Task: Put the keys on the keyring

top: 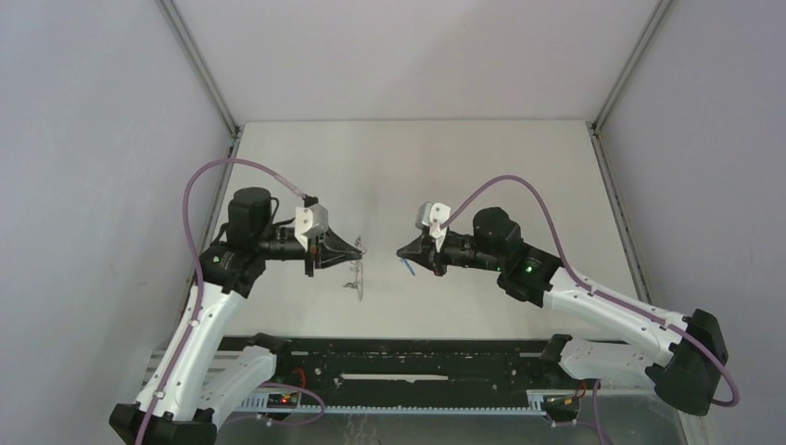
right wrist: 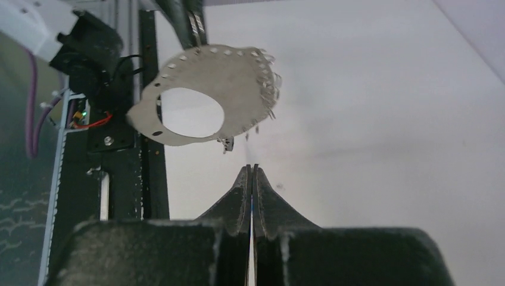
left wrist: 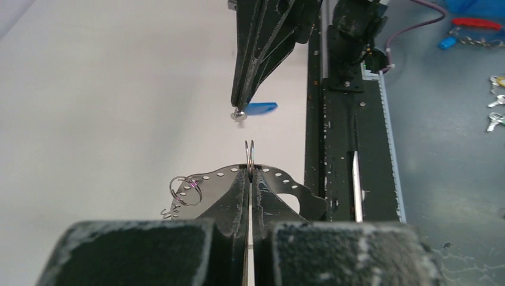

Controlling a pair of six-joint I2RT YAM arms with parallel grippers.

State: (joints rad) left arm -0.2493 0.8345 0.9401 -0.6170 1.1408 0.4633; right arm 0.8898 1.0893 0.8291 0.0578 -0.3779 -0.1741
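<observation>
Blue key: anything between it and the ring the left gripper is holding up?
Nothing visible. The right gripper, shut on the blue key, holds it a short gap from the split ring pinched in the left gripper. Only open air lies between them. The other small rings on the keyring sit off to the side.

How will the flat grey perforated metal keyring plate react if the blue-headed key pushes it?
Likely swings or twists: the left gripper pinches the flat grey perforated keyring plate at one edge, the rest hanging free. Probably stiff, as it looks flat across its span. Thin and full of holes, so probably light; its small wire rings may jiggle.
</observation>
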